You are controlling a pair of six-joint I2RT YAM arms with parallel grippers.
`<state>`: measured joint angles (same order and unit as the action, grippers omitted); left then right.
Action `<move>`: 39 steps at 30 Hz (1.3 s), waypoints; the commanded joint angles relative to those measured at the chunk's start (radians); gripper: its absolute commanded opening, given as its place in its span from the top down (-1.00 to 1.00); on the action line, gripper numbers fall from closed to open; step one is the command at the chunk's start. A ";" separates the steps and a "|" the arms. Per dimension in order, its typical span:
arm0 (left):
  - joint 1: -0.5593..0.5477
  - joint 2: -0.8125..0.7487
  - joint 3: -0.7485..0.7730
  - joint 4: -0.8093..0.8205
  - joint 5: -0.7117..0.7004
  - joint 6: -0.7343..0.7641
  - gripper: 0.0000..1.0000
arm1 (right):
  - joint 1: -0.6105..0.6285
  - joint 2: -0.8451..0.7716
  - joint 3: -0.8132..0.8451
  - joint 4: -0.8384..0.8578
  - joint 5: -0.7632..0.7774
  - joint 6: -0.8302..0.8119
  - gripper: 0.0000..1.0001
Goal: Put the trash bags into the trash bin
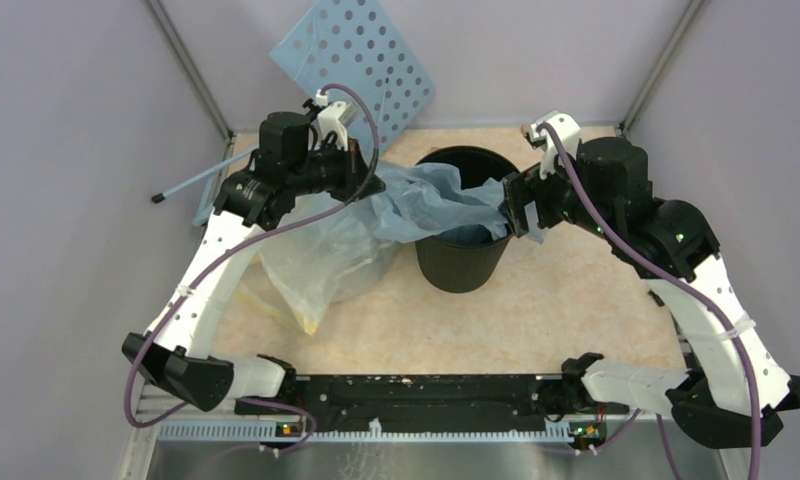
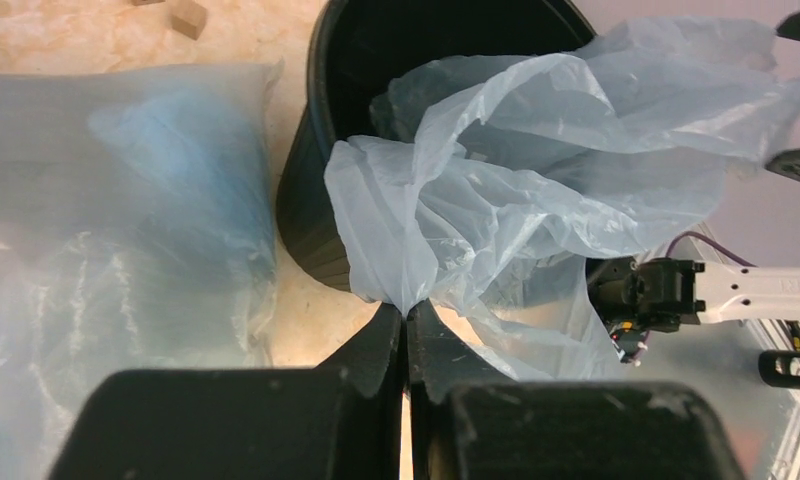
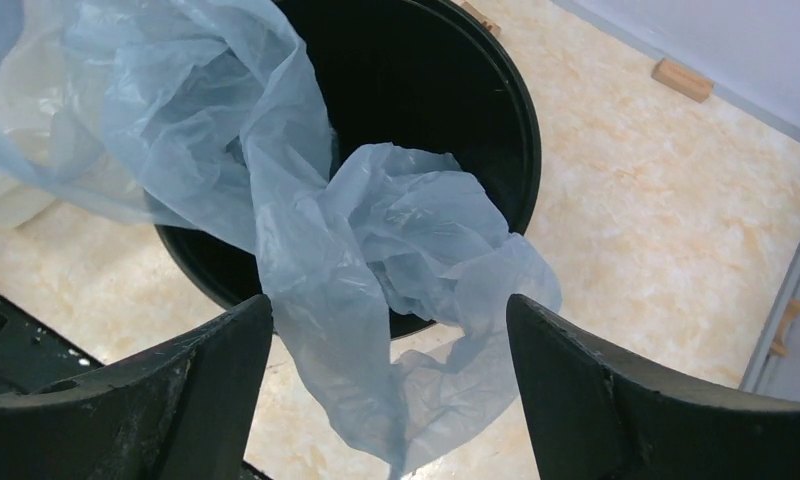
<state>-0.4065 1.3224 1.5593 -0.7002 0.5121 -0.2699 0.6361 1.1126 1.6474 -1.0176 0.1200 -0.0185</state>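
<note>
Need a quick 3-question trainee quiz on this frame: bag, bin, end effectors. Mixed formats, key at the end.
1. True or false: the right end effector is clamped on the trash bag.
2. What lies on the table beside the trash bin, on the left arm's side? A) a clear yellowish sack B) a cardboard box C) a bottle
3. Fill in: the ____ end effector pinches the bag's film between shut fingers.

Key
1. False: its jaws stand open, with film hanging loose between them.
2. A.
3. Left: the left end effector is shut on the film.
</note>
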 commanded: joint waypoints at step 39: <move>0.053 -0.008 -0.048 0.115 0.064 -0.014 0.95 | 0.032 -0.160 -0.204 0.110 -0.298 -0.010 -0.25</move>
<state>-0.3588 1.3327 1.5200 -0.6395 0.5461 -0.2703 0.6590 0.9516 1.4868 -0.9600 -0.1661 -0.0555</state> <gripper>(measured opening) 0.030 0.629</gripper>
